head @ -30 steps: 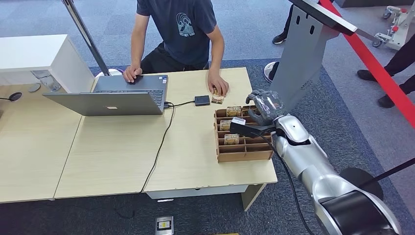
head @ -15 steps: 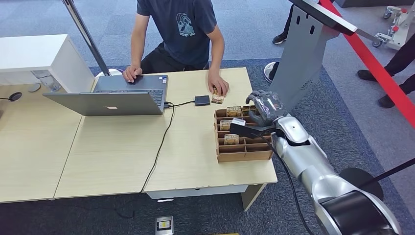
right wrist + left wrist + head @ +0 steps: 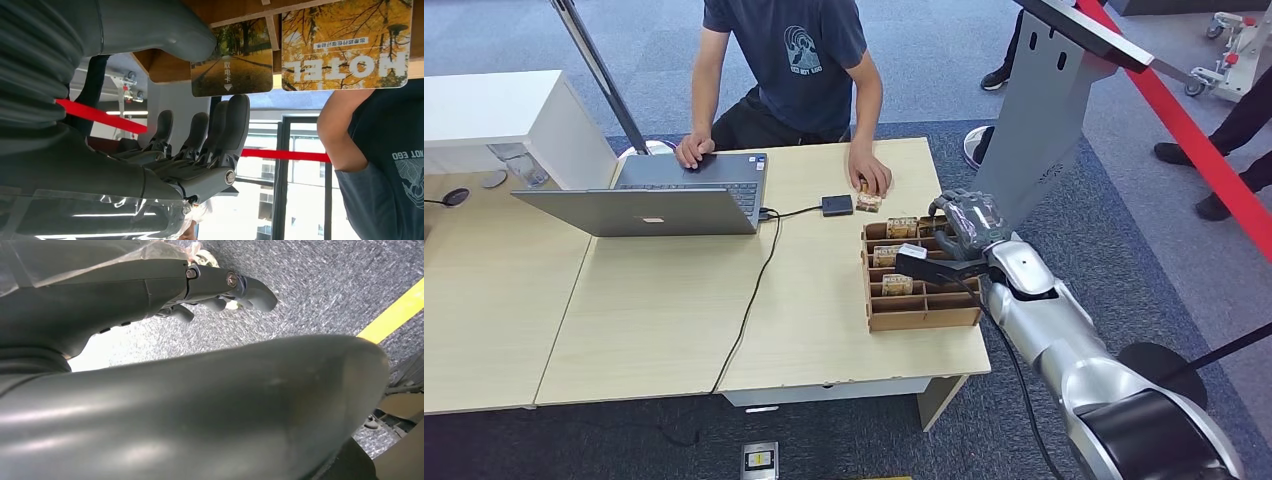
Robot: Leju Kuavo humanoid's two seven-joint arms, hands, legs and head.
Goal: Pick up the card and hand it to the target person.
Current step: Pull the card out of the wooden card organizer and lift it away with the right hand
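On the tabletop, the laptop and the person sit as before. Further right, the right robot hand has edged slightly toward the far corner of the card rack, fingers loosely spread, holding nothing. The nearest card stands in its slot just beside the thumb, not touching. The left robot hand hangs over carpet, fingers curled.

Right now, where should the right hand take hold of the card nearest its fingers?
Probably by its free upper edge: the hotel card stands upright in the wooden slotted tray, so the right hand should pinch across its faces from above.
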